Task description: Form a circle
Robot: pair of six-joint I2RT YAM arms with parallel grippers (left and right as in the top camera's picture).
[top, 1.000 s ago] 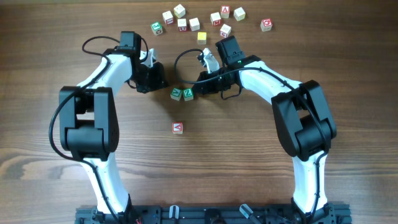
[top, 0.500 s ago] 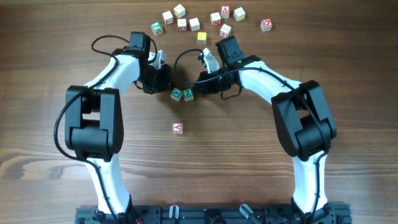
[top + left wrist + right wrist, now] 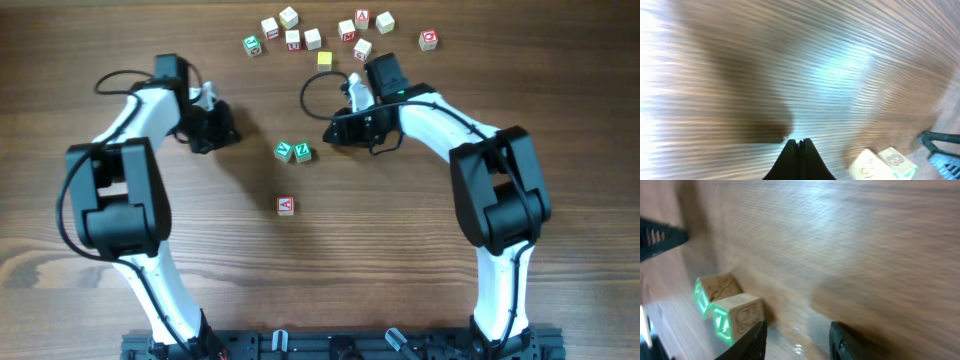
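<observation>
In the overhead view, the two green-printed cubes (image 3: 293,151) sit side by side and touching on the wooden desk (image 3: 560,110), a little above the middle of the frame. The red-printed cube (image 3: 286,205) lies alone below them, near the centre of the frame and well apart from the pair. The three do not make a ring. The letter on the red cube's top looks like an A. The green prints are too small in this view to read with certainty.

The left tool (image 3: 228,132) stands in the upper left part of the frame, apart from the green pair, with its tip turned toward the right. Its wrist view shows the two dark fingers (image 3: 792,160) pressed flat together with nothing between them, so it is clenched and empty. The two green cubes appear blurred in the lower right corner of that view.

The right tool (image 3: 331,133) is just right of the green pair and slightly above it, near but not touching. In its wrist view the fingers (image 3: 756,341) stand apart at the bottom edge with bare wood between them, so it is released and grips nothing. The green pair lies at the lower left of that view, just beside the left finger.

Along the top edge of the overhead frame, a loose bunch of letter cubes (image 3: 313,38) lies spread out above both arms.
</observation>
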